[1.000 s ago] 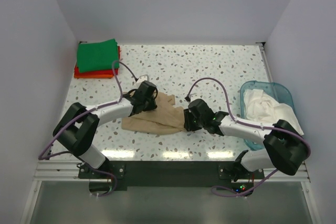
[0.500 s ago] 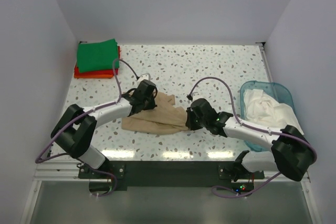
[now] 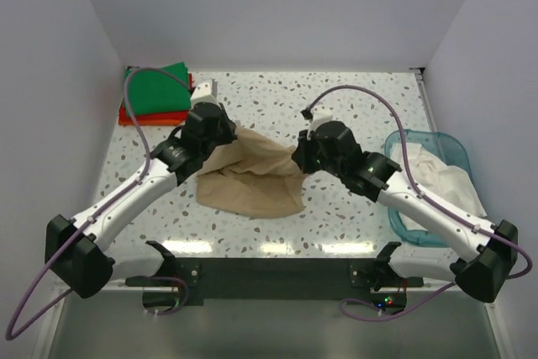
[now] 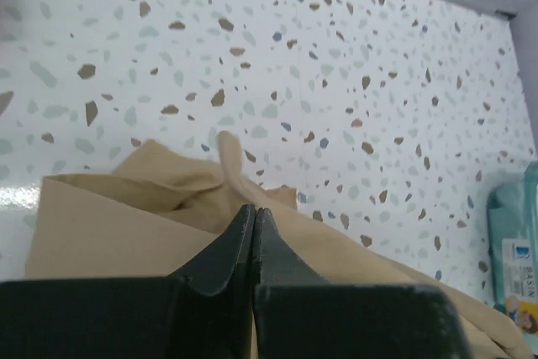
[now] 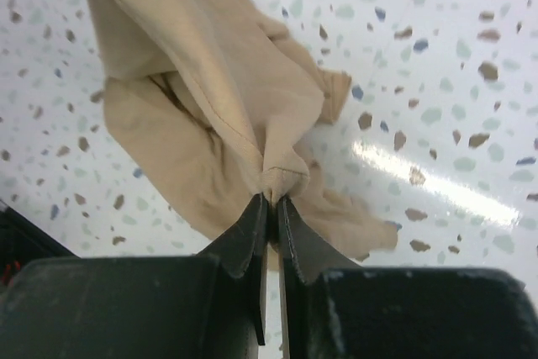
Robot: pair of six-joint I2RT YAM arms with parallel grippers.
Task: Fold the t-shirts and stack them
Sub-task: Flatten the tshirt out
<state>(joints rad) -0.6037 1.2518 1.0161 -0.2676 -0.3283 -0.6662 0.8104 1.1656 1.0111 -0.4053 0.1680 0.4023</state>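
Observation:
The tan-beige t-shirt (image 3: 252, 176) hangs stretched between both grippers above the middle of the table, its lower part drooping onto the surface. My left gripper (image 3: 225, 128) is shut on its left upper edge; in the left wrist view the fingertips (image 4: 253, 212) are pressed together on the cloth (image 4: 101, 224). My right gripper (image 3: 296, 159) is shut on its right edge; in the right wrist view a bunched hem (image 5: 284, 181) sits between the jaws (image 5: 271, 201). A folded bright green shirt (image 3: 155, 86) lies on a folded red-orange one (image 3: 139, 114) at the back left. A whitish shirt (image 3: 424, 170) fills the tub.
The translucent blue plastic tub (image 3: 450, 147) stands at the right edge of the table. Purple cables loop over both arms. White walls close in the table on the left, back and right.
Both grippers have risen and moved toward the back, lifting the tan-beige shirt off the table and spreading it wider between them. The stack and the tub have not moved.

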